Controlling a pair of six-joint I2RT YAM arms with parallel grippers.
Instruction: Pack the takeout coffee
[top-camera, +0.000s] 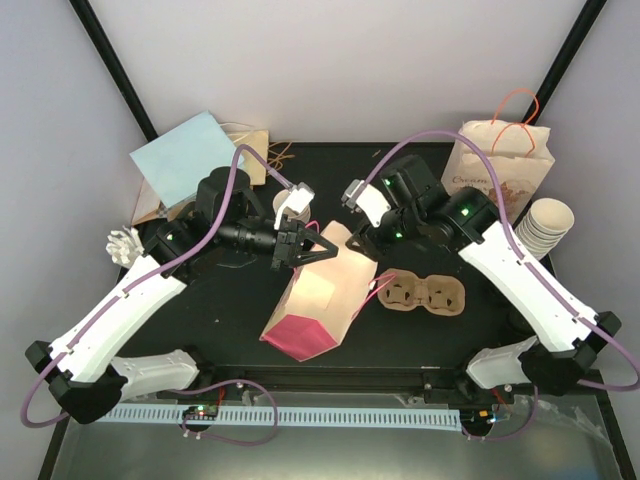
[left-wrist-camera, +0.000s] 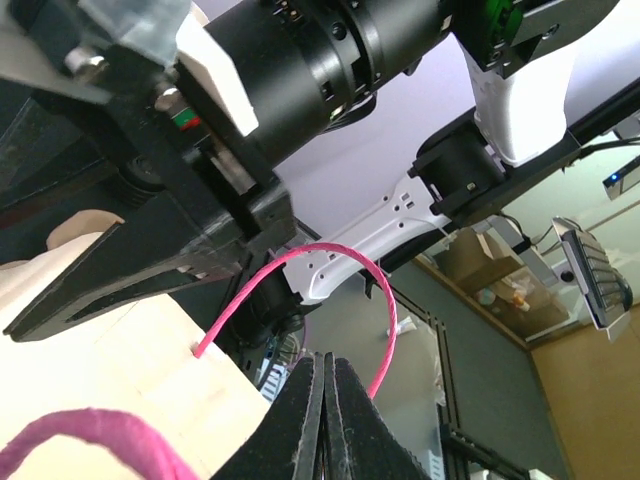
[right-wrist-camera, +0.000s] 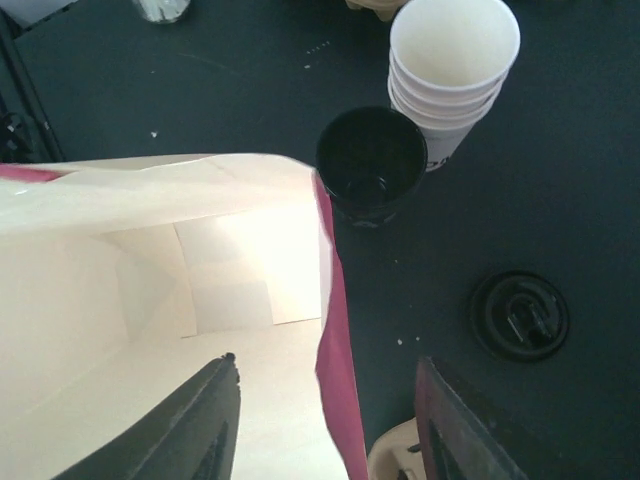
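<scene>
Nearest you, a pink and cream paper bag (top-camera: 310, 300) lies tilted on the dark worktop (top-camera: 230, 320), pink base toward the arm bases and open mouth raised toward the far side. It looks empty inside, so I judge that packing has not begun. Just to its right sits a cardboard cup carrier (top-camera: 427, 294), with no cups in it that I can see.

At the bag's mouth, your left fingers (left-wrist-camera: 310, 400) are clenched together, apparently pinching the rim. The pink cord handle (left-wrist-camera: 330, 255) loops right behind them. Your right fingers (right-wrist-camera: 205, 420) are spread apart and grasp nothing: one is inside the bag, one outside, with the pink-edged wall between them.

Beyond the mouth, a black cup (right-wrist-camera: 371, 160) stands just beside the rim. A stack of white cups (right-wrist-camera: 452, 60) is touching or nearly touching it on the far side. A black lid (right-wrist-camera: 519, 315) lies apart on the worktop. At the far right stands a cream-white bag (top-camera: 500, 165).

Risks, as I judge them:
- Any swing of the bag could topple the lidless black cup.
- A thin pinch on paper may slip or tear, dropping the mouth shut.
- The cord could snag a finger.
- A cup set into a bag this tilted would likely tip.
</scene>
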